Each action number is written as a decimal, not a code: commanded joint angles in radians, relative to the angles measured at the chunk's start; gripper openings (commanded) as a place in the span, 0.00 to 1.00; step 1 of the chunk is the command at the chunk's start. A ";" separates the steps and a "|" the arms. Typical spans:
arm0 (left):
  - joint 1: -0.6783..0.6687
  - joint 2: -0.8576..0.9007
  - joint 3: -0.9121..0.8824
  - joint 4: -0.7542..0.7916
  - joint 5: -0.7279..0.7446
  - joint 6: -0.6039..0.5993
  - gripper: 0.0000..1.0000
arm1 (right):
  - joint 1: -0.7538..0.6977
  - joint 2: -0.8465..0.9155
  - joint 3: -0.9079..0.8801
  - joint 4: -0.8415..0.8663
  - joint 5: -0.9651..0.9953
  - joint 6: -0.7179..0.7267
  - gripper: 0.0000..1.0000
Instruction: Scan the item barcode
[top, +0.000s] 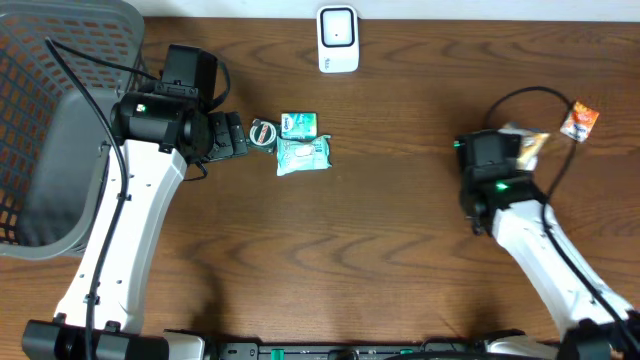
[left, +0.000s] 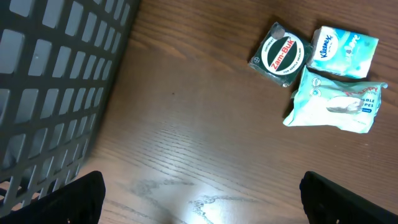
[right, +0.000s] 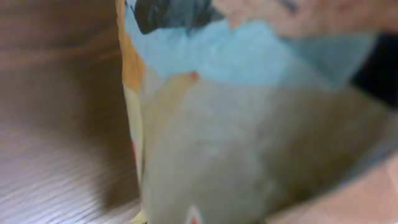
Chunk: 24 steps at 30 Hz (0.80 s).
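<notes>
One snack packet (top: 531, 147) sits pinched in the closed jaws of the right gripper (top: 512, 150), jutting out beyond it. The scanner (top: 338, 40) lies well off to that pincer's left and farther out, nearer the left gripper (top: 240, 136), which gapes wide and empty. The right wrist view is blurred, and no barcode shows.

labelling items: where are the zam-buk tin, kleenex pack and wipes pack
zam-buk tin (left: 281, 55), left wrist view, lid centre
kleenex pack (left: 346, 51), left wrist view, front centre
wipes pack (left: 336, 102), left wrist view, front centre
</notes>
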 joint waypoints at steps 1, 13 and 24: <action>0.002 -0.002 -0.001 -0.002 -0.017 -0.005 0.99 | 0.077 0.001 0.036 0.030 -0.106 0.078 0.01; 0.002 -0.002 -0.001 -0.002 -0.017 -0.005 0.98 | 0.063 -0.008 0.212 0.211 -1.040 0.164 0.01; 0.002 -0.002 -0.001 -0.002 -0.017 -0.005 0.98 | 0.055 0.237 0.148 0.185 -1.048 0.209 0.64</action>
